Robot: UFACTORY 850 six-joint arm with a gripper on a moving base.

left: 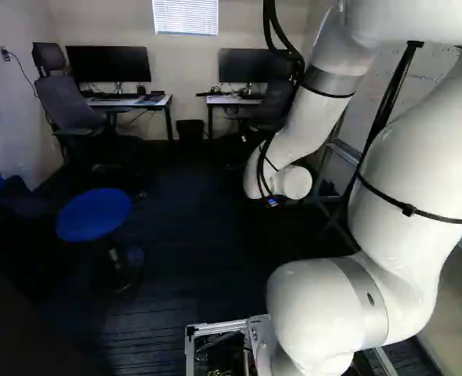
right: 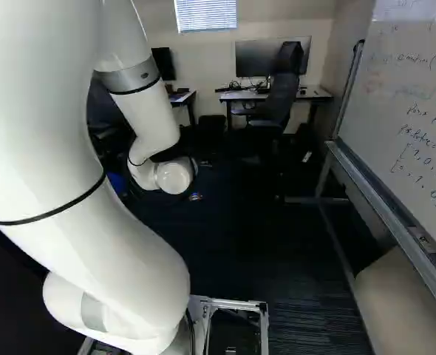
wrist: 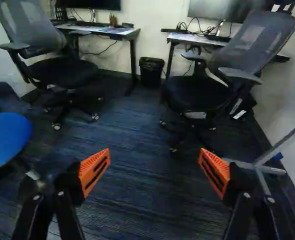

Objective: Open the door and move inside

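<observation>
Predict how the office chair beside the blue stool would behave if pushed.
The office chair would probably roll, as casters show under it. Pushed high on its tall backrest, it might tilt, though the splayed base should resist that.

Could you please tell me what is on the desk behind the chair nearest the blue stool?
A black monitor and a small pen cup stand on the desk; the chair hides one end of it.
</observation>
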